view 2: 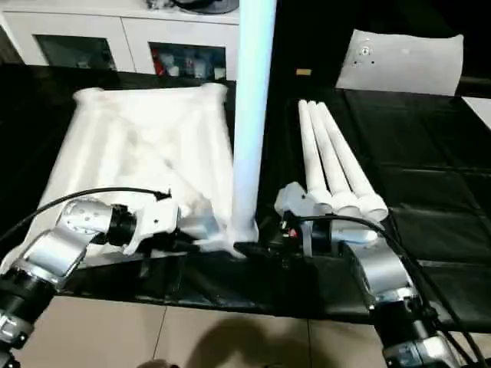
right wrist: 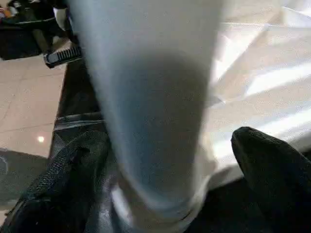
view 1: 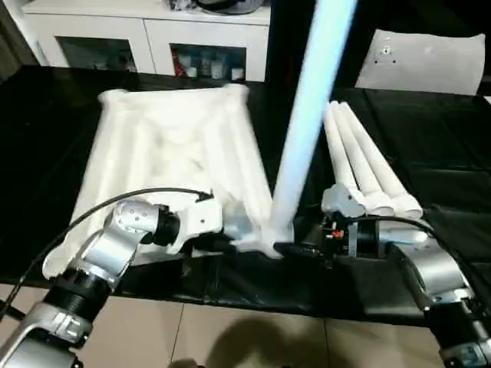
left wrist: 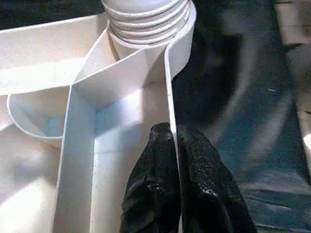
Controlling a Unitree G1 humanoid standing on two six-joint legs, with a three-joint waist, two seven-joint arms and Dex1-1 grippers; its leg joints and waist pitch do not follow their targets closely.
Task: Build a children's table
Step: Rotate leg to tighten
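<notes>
1. The left arm [view 1: 115,245] reaches in from the near left, forearm angled inward.
2. The left gripper [left wrist: 174,141] has its black fingers pinched together.
3. The right arm [view 1: 430,268] comes in from the near right.
4. The right gripper [right wrist: 165,160] stands wide apart.

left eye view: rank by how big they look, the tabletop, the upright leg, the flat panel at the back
1. tabletop
2. upright leg, though it rises toward the camera, which inflates it
3. flat panel, farthest away

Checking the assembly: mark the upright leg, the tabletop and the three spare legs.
upright leg [view 1: 303,130]: left eye view, mid shaft.
tabletop [view 1: 165,146]: left eye view, ribbed underside.
spare legs [view 1: 360,165]: left eye view, middle leg's shaft.
</notes>
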